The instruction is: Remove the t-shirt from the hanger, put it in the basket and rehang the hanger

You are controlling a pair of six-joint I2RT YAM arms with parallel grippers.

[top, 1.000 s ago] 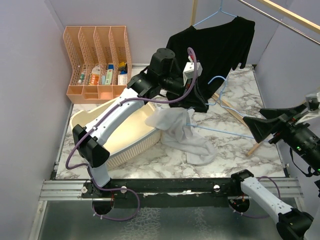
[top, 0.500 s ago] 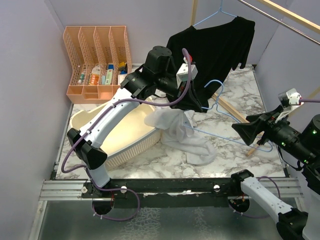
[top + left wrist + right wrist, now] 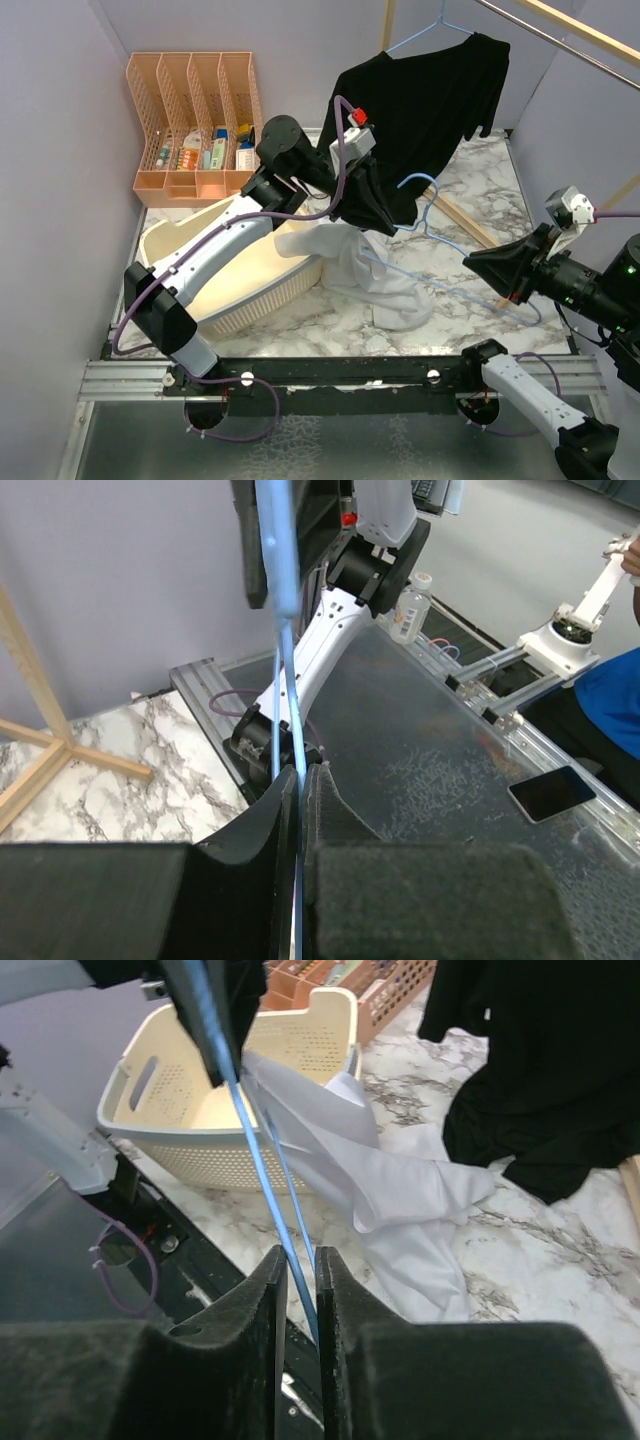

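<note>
Pinching the blue hanger tight, left gripper and right gripper both grip wire; white t-shirt seems part-threaded, removal unfinished.

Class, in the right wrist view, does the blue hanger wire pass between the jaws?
Yes, the blue hanger runs straight into the slim gap between the right gripper's jaws.

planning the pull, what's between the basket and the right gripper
The white t-shirt, spilling from the basket onto the marble table, with the blue hanger crossing it to the right gripper; the top view shows it.
</note>
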